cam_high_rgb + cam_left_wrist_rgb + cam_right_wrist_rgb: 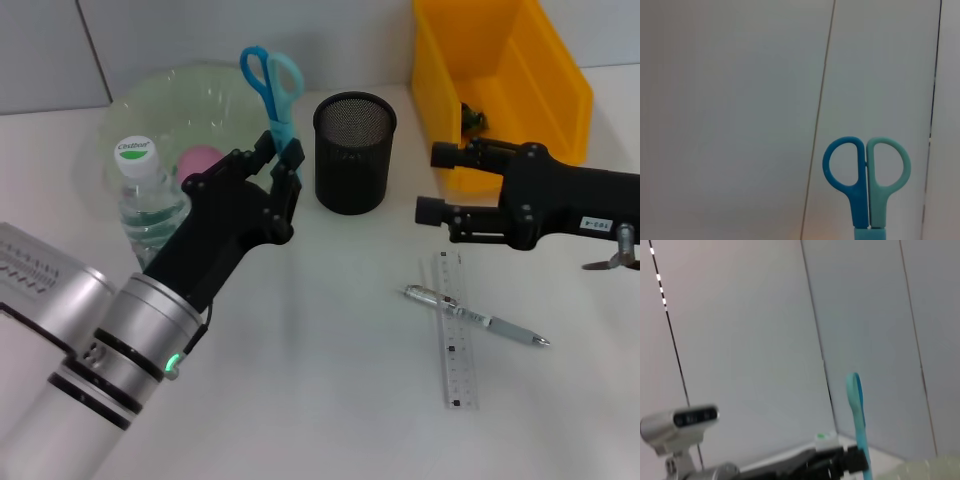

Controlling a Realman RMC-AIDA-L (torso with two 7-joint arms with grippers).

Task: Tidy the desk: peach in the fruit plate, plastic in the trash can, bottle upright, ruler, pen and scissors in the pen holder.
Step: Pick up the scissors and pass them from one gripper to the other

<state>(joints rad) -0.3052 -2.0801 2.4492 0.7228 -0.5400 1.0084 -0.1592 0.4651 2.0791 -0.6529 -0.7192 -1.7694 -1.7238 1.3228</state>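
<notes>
The left claw (284,168) grips the blue scissors (272,85) upright, handles up, just left of the mesh pen holder (354,152) — centre them over its mouth before release; the right claw (437,183) moves by the yellow bin (500,80), grip unclear.

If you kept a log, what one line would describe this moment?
left end effector: holds scissors upright, left of holder | right end effector: moving by bin | ruler, pen: on desk
</notes>
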